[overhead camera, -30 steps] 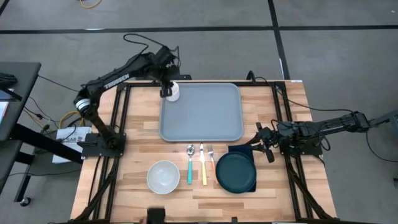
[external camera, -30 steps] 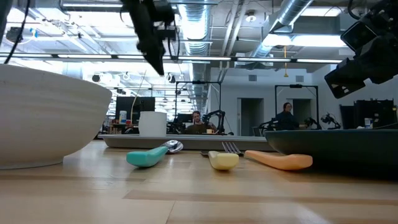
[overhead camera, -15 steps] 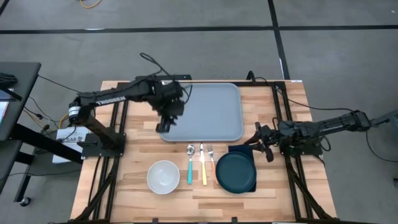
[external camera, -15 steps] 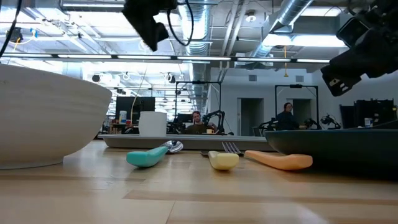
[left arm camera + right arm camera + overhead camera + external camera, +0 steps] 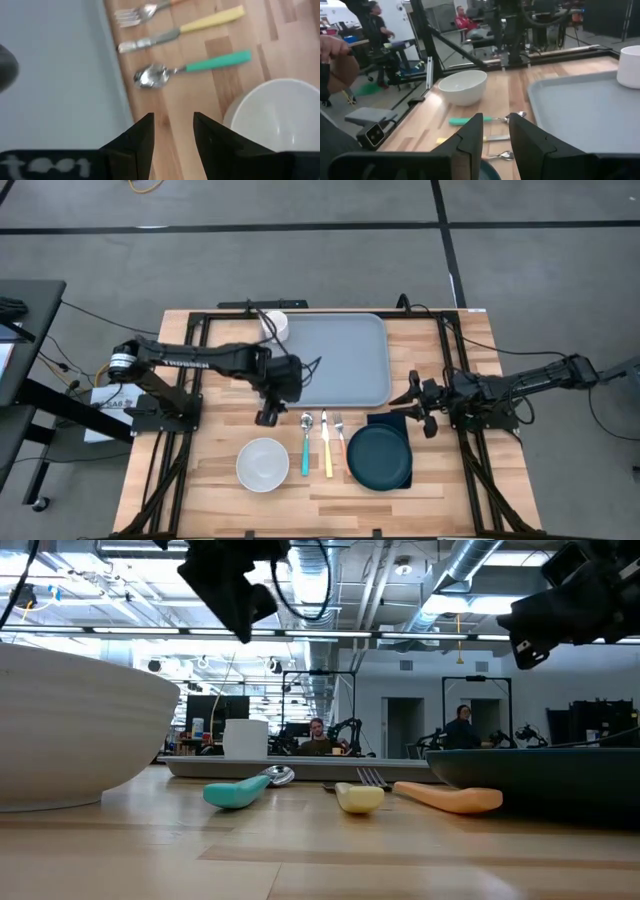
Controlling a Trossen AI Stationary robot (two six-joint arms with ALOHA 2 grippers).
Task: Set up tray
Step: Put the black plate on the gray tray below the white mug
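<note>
Lying flat: grey-blue tray [image 5: 335,360], rounded corners.

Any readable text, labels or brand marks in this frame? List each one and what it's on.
"TROSSEN": white lettering along the left arm, barely legible in the high view.
White marks on the left tool housing in the left wrist view: too blurred to read.
White sheet beside the table's left edge: print too small to read.
Nothing readable on the tray.

Table-level look across the cutlery

A white bowl [image 5: 70,730] stands beside a teal spoon [image 5: 240,790], yellow [image 5: 360,798] and orange [image 5: 450,798] handles, perhaps a dark plate [image 5: 540,772].
</note>
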